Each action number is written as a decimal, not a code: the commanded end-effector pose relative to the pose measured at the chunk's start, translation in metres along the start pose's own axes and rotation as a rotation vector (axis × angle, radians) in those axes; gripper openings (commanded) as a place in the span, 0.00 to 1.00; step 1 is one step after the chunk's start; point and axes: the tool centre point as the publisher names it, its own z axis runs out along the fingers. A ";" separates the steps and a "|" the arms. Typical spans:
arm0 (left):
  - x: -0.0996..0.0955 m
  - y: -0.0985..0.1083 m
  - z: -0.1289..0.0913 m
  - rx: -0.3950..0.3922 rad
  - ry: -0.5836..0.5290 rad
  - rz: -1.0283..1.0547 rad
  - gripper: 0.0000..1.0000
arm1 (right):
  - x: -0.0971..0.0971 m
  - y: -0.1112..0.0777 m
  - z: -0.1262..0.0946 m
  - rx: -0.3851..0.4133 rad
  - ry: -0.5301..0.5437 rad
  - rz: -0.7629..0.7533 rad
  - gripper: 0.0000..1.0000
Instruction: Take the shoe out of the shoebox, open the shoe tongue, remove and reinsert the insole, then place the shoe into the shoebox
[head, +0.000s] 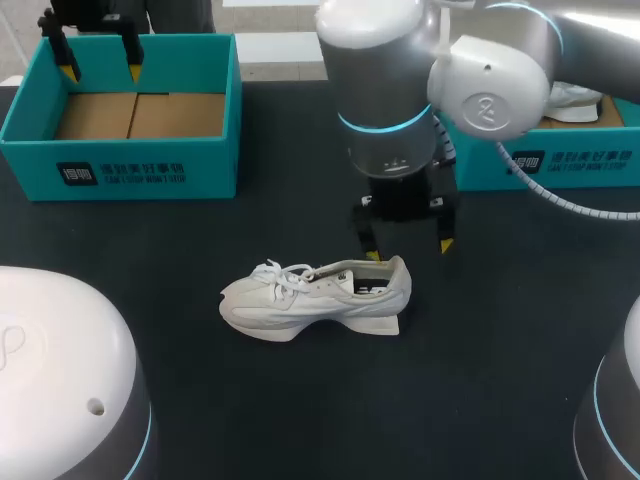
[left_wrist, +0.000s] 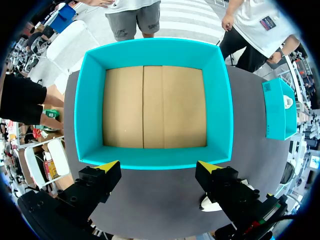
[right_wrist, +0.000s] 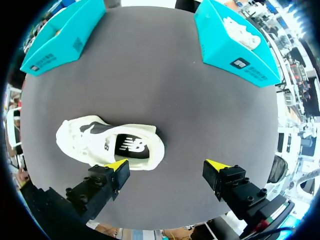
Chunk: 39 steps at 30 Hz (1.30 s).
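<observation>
The right fingers (head: 445, 241) (right_wrist: 116, 171) are held spread and released, nothing being grasped between them. They are poised just above the heel end of the shoe (head: 320, 295) (right_wrist: 95, 142). One yellow tip is seen right beside the heel collar, but it cannot be told whether it touches. The left fingers (head: 134, 68) (left_wrist: 107, 172) are likewise spread apart and grasp nothing. They are held over the near wall of the open shoebox (head: 30, 110) (left_wrist: 90, 100) at the far left.

The shoe is outside the shoebox, set upright on its sole near the middle of the worktop (head: 300, 400) (right_wrist: 150, 75), toe to the left and heel to the right. It is a white low trainer with white laces (head: 280, 272) and a thick sculpted sole. A dark insole (right_wrist: 131, 146) with a white mark is seen down the opening in the right wrist view. The shoebox is teal, and only its brown cardboard floor is seen inside.

At the far right a second box (head: 570, 165) (right_wrist: 225, 35) (left_wrist: 277, 107) of the same teal is largely covered by the right arm (head: 480, 90) in the head view. A second shoe (right_wrist: 241, 31), white, is partly made out in it. In the left wrist view only a scrap of the first shoe is visible behind one finger.

The worktop is covered in a dark, matt, near-black surface.
</observation>
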 end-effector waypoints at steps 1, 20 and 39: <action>0.000 0.000 0.000 0.000 0.000 0.000 1.00 | -0.031 -0.004 -0.025 -0.027 0.313 -0.573 1.00; 0.000 0.000 0.000 0.000 0.000 0.000 1.00 | -0.097 0.001 -0.025 -0.043 0.166 -1.106 1.00; 0.000 0.000 0.000 0.000 0.000 0.000 1.00 | -0.112 0.008 -0.003 -0.559 0.427 -1.347 1.00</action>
